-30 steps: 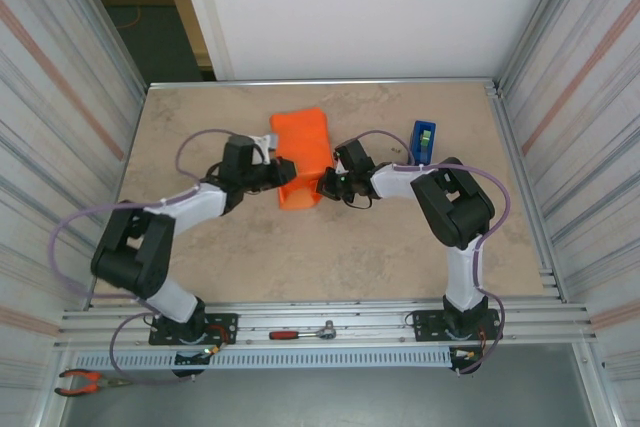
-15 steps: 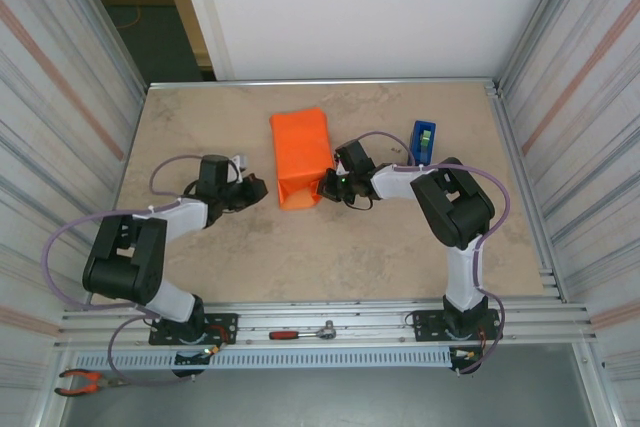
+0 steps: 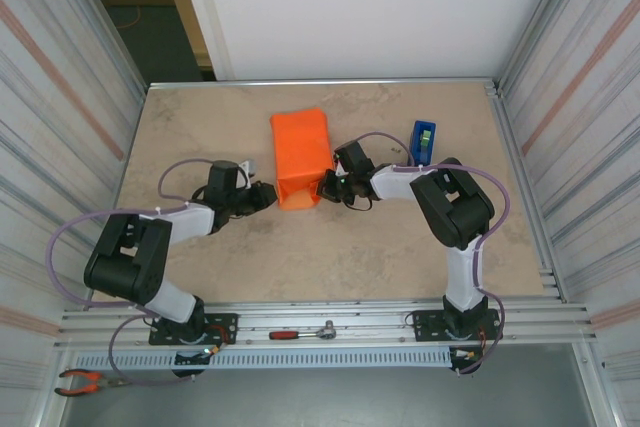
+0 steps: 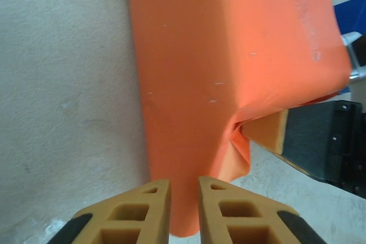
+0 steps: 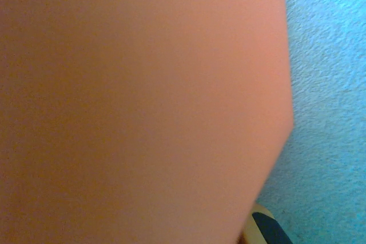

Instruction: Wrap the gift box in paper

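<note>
Top external: paper (image 3: pixel 301 157) apparently covers gift box.

The left arm (image 3: pixel 125 257) and the right arm (image 3: pixel 455 209) are built alike, with bulky black joint housings linked by smooth white shell segments. A thin lilac cable (image 3: pixel 62 247) hangs in loose loops along the left arm from base to wrist. A matching cable (image 3: pixel 503 209) runs along the right arm. Each arm rises from a dark base plate (image 3: pixel 190 330).

The left end effector (image 4: pixel 184 182) has two mustard-tan fingers (image 4: pixel 140 210), moulded with hollow rectangular pockets and backed by black rounded parts. The right end effector (image 3: pixel 326 187) is black at the wrist. Seen closely, its finger (image 4: pixel 264 131) is a plain tan block on a black housing (image 4: pixel 320 141) marked with small pale dots, possibly screws.
</note>
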